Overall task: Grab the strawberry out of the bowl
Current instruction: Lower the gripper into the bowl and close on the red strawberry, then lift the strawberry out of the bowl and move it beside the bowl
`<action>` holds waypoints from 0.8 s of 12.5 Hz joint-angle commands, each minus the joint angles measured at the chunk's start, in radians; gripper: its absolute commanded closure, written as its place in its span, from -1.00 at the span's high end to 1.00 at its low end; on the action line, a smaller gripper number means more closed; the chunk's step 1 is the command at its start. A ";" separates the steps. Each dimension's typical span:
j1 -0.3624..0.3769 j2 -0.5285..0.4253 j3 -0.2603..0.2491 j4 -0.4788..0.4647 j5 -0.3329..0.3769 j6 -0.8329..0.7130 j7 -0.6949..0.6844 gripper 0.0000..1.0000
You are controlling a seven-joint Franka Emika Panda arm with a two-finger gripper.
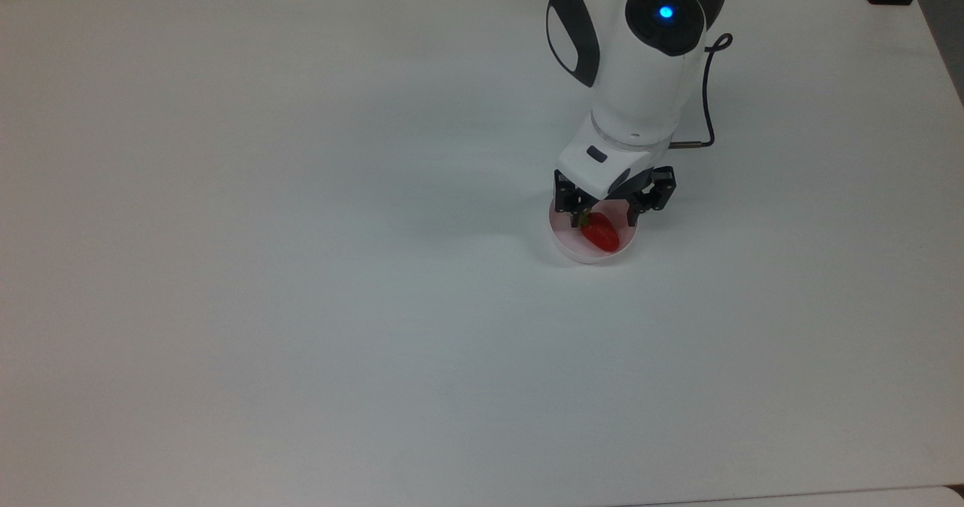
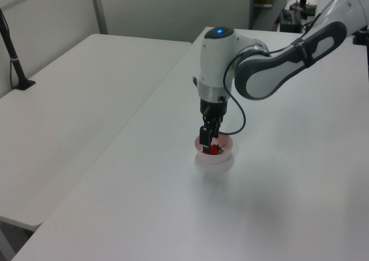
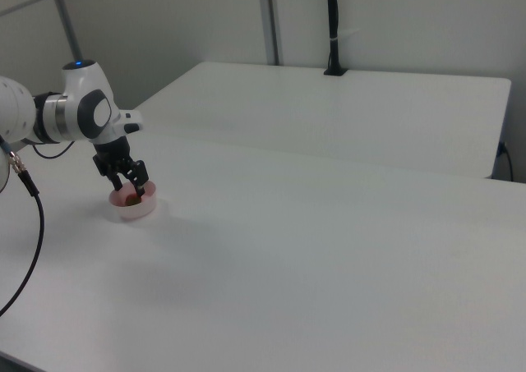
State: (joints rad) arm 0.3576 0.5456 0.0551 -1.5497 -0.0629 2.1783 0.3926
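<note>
Gripper (image 1: 602, 222) spread open over strawberry (image 1: 602, 234) in bowl (image 1: 570, 250)

One strawberry (image 1: 600, 233), one bowl (image 1: 576, 251), one pincer (image 1: 605, 219), two white tables (image 2: 75, 94).
</note>
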 commanded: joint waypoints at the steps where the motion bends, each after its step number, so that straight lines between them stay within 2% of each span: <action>1: 0.012 0.022 -0.009 -0.010 -0.034 0.001 0.002 0.48; 3: 0.006 0.022 -0.009 -0.018 -0.037 -0.020 -0.055 0.39; 6: 0.001 0.019 -0.009 -0.015 -0.034 -0.055 -0.083 -0.25; 8: 0.003 0.001 -0.009 0.008 -0.022 -0.127 -0.081 -0.41; 10: 0.011 -0.027 -0.009 0.028 -0.014 -0.181 -0.072 -0.41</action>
State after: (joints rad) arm 0.3564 0.5716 0.0526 -1.5300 -0.0901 2.0710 0.3340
